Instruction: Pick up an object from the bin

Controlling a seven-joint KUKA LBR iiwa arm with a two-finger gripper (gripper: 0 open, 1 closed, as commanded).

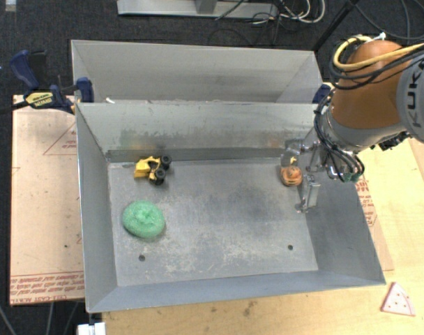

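My gripper is at the right side of the bin, near the back wall, with its metal fingers spread open. A small round orange-brown thing lies on the bin floor between the two fingers; one finger stands behind it and the other in front. Neither finger visibly touches it. Far to the left, a small yellow toy vehicle with black wheels sits by the back wall. A crumpled green lump lies in front of the toy.
The arm with its orange cover and cables reaches in over the bin's right rim. The sloping right wall is close beside the gripper.
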